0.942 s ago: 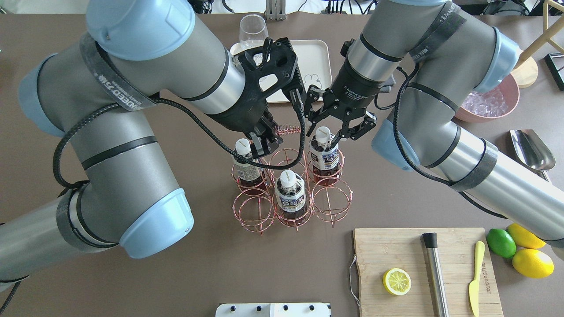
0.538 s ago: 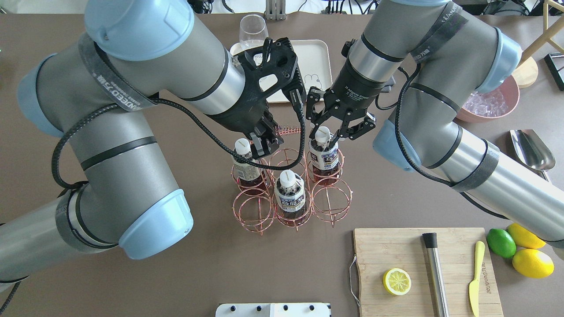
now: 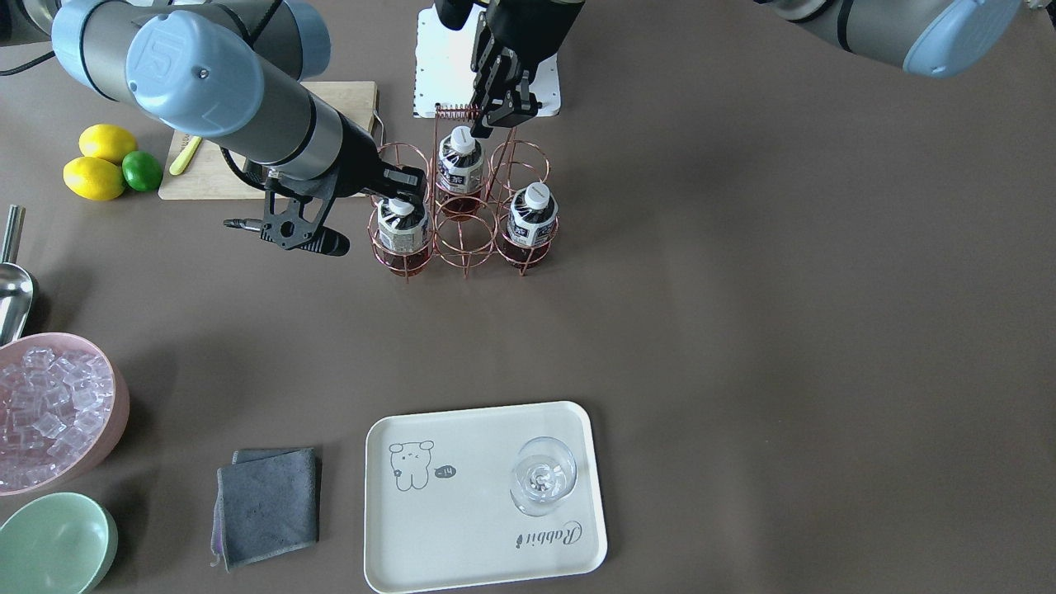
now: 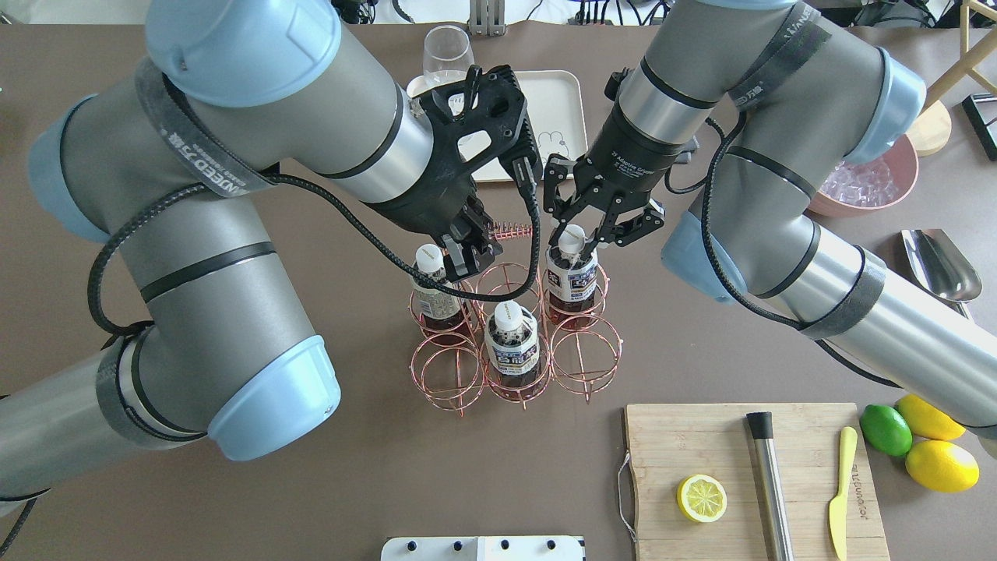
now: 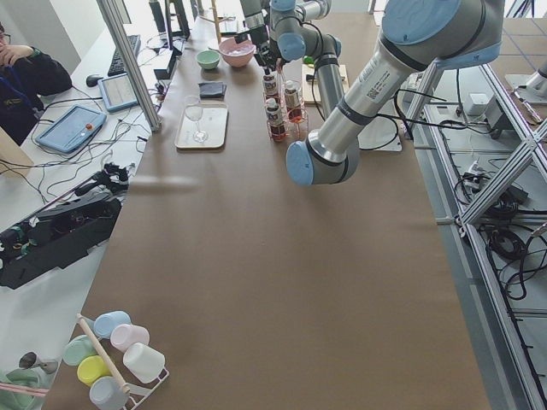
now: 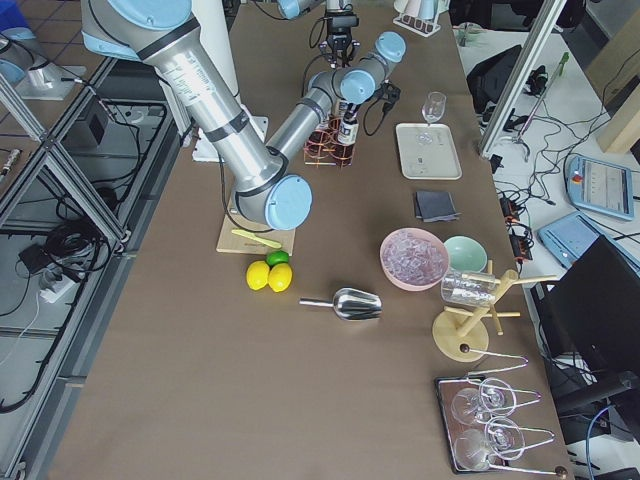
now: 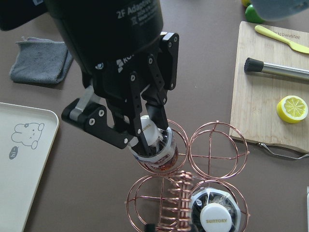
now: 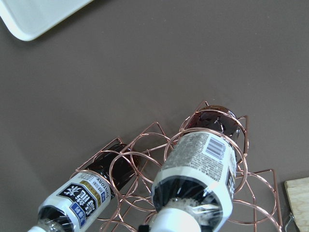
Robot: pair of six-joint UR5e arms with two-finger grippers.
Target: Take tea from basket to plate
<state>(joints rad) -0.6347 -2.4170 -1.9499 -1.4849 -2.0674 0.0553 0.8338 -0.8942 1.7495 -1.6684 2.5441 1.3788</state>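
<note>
Three tea bottles stand in the copper wire basket: one back left, one front middle, one back right. My right gripper is open and low over the back-right bottle, with a finger on either side of its white cap; the left wrist view shows it too. My left gripper is shut on the basket's coiled handle. The cream plate lies beyond the basket and holds only a stemmed glass.
A cutting board with a lemon half, muddler and knife lies front right. Lemons and a lime sit beside it. A pink bowl of ice, a metal scoop, a grey cloth and a mint bowl are nearby.
My right gripper has barely moved, and its fingers still flank the back-right bottle's cap. The left gripper and the basket have stayed put.
</note>
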